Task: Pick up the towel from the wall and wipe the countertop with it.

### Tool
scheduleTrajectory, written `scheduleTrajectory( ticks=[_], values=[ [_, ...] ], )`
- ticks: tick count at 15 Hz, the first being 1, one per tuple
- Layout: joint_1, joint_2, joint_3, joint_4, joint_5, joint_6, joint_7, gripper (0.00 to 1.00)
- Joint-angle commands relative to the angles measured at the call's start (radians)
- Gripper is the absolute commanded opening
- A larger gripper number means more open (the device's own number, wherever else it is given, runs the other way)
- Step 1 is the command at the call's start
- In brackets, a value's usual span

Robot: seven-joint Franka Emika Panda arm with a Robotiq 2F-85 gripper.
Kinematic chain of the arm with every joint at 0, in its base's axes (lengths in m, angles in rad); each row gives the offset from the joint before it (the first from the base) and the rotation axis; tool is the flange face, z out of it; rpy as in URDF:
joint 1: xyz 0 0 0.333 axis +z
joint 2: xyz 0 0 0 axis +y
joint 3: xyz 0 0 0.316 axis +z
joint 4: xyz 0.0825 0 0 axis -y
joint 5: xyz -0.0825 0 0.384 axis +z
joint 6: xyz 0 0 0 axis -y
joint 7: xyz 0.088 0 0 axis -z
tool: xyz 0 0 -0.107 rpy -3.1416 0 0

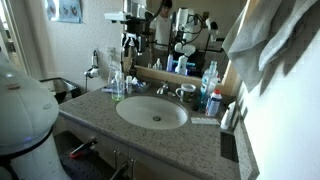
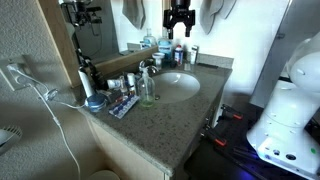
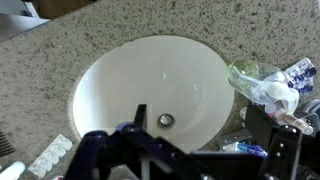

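Observation:
The grey towel (image 1: 262,35) hangs creased high on the white wall (image 1: 290,110) at the end of the counter; it also shows at the top of an exterior view (image 2: 215,12). The speckled granite countertop (image 1: 200,140) (image 2: 170,125) (image 3: 60,50) surrounds an oval white sink basin (image 1: 152,112) (image 3: 150,85). My gripper (image 2: 180,20) (image 1: 130,42) hangs above the basin, well apart from the towel. In the wrist view the gripper (image 3: 215,135) is open and empty, fingers spread over the basin's drain and rim.
Bottles and toiletries (image 1: 208,85) crowd the back of the counter by the mirror. A chrome faucet (image 1: 160,88) stands behind the basin. A clear bottle (image 2: 147,92) and a blister pack (image 3: 45,158) lie beside the basin. A white cord (image 2: 40,95) hangs at one end.

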Motion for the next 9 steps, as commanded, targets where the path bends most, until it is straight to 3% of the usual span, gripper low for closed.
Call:
scheduleTrajectory(
  ticks=[1,9],
  values=[
    [-0.002,0.001,0.001,0.002,0.000,-0.003,-0.001,1.00],
    [-0.146,-0.035,-0.033,0.081,-0.216,0.083,0.192,1.00]
  ],
)
